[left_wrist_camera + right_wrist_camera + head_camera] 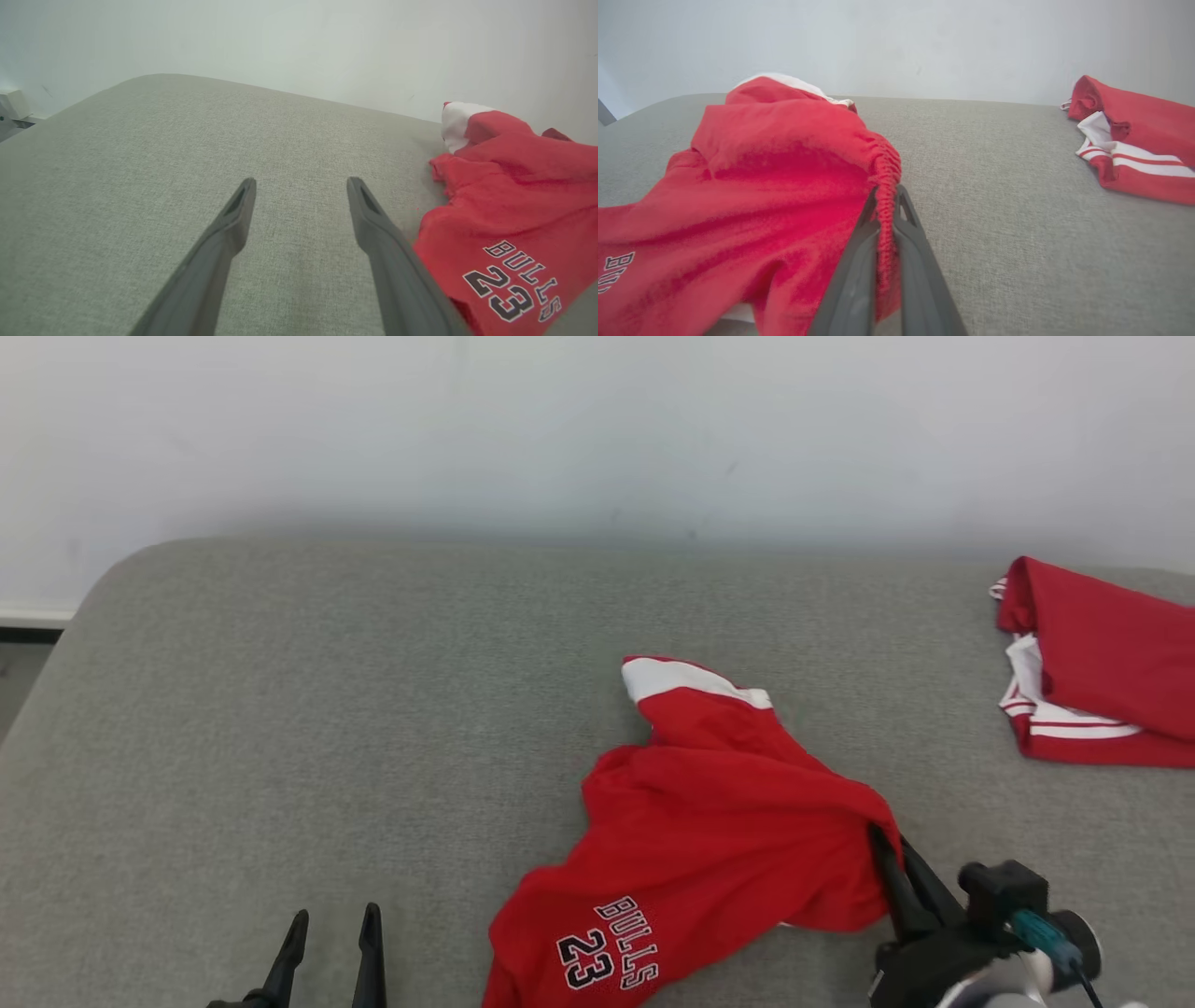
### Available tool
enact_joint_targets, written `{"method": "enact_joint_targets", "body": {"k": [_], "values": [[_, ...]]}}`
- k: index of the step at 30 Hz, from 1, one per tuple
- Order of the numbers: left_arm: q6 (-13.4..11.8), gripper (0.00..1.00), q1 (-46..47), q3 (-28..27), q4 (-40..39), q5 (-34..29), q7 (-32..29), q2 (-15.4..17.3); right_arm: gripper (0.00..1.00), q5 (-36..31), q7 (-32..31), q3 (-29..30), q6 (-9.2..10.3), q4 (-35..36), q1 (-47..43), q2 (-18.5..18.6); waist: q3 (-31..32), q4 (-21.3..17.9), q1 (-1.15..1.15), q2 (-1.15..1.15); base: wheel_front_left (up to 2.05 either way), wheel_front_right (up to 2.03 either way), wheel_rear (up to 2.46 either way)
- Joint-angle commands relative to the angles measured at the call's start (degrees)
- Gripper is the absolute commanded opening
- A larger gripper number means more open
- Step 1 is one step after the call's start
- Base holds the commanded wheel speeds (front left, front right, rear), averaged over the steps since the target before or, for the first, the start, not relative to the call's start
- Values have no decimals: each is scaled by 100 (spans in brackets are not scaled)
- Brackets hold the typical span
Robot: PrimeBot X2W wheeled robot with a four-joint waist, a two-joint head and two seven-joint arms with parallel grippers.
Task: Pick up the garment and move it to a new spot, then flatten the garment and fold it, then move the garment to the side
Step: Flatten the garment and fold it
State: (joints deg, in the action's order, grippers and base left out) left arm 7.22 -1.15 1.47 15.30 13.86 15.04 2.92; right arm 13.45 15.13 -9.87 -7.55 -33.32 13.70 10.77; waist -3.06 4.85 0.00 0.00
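Item: red shorts (709,821), crumpled, lower centre of the head view, on the grey worktop (280,709).
Right gripper (889,840): clamped on the shorts' right edge.
Left gripper (334,913): fingers apart, holding nothing, lower left.
Progress: grasp made, apparently; lifting, moving, flattening, folding and setting aside remain.
Right wrist view: gathered waistband (886,186) pinched between the fingers; the head view gives only draped cloth there.
Also: second garment (1102,663), far right.

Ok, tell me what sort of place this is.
Likely an indoor room set up for folding practice: a grey fabric surface against a bare white wall, with red shorts and another red garment on it.
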Motion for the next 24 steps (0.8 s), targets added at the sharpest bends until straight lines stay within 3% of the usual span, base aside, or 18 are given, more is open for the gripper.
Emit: {"method": "enact_joint_targets", "body": {"k": [1,8,15,24], "values": [[-8,100,-31,3,-3,40,11,-5,0,-62,3,40,11,149,-183,61,45,-203,0,0,0,0,0],[-49,100,-41,84,14,112,11,-5,0,-172,-40,381,11,967,-963,319,55,-393,0,0,0,0,0],[-60,100,-66,129,15,147,12,-5,0,-301,-512,445,11,2090,-1443,263,56,-392,0,0,0,0,0],[-63,100,44,271,62,176,12,-5,0,-345,-745,135,11,2056,-953,376,71,-87,0,0,0,0,0]]}}
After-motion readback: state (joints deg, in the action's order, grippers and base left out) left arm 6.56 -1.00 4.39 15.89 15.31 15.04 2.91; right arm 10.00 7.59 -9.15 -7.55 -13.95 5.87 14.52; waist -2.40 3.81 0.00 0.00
